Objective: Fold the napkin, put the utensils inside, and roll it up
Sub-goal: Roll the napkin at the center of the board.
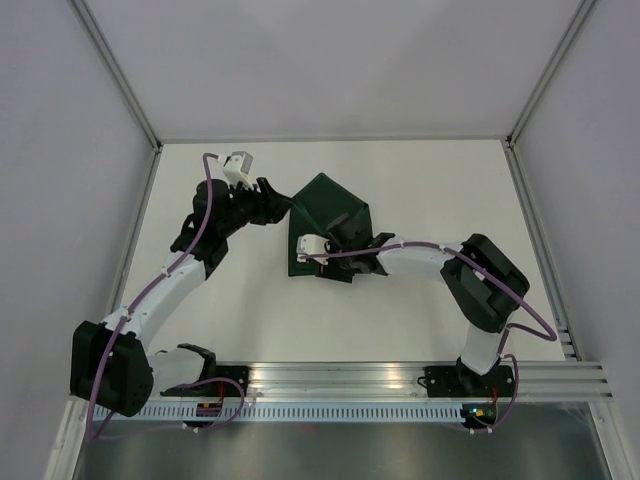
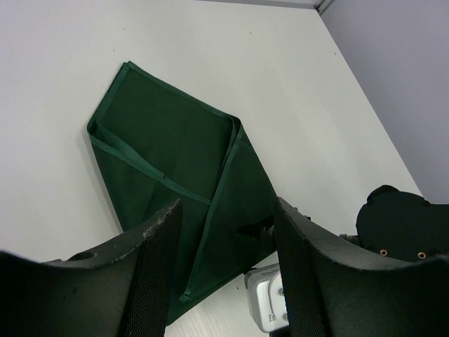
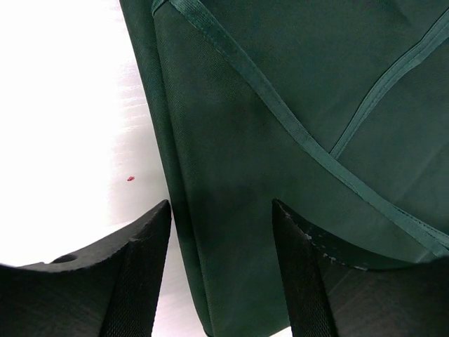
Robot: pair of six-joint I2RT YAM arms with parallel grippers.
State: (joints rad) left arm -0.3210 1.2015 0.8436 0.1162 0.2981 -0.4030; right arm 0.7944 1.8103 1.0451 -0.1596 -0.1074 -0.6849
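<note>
The napkin point(image 1: 333, 218) is a dark green cloth lying folded into a pointed shape on the white table, its hemmed edges crossing in overlapping layers point(image 2: 175, 154). My left gripper point(image 1: 283, 208) hovers open just off the napkin's left side; in its wrist view the gripper point(image 2: 224, 235) has cloth, table and part of the right arm showing between its fingers. My right gripper point(image 1: 342, 250) stands open over the napkin's near part. In its wrist view the right gripper point(image 3: 221, 221) straddles a folded edge of the napkin point(image 3: 280, 140), which lies flat below it. No utensils are in view.
The right arm's white wrist camera point(image 2: 270, 302) and black link point(image 2: 400, 225) show close by in the left wrist view. An aluminium rail point(image 1: 400, 375) runs along the table's near edge. Grey walls and frame posts point(image 1: 120, 70) enclose the table. A tiny red speck point(image 3: 130, 178) marks the tabletop.
</note>
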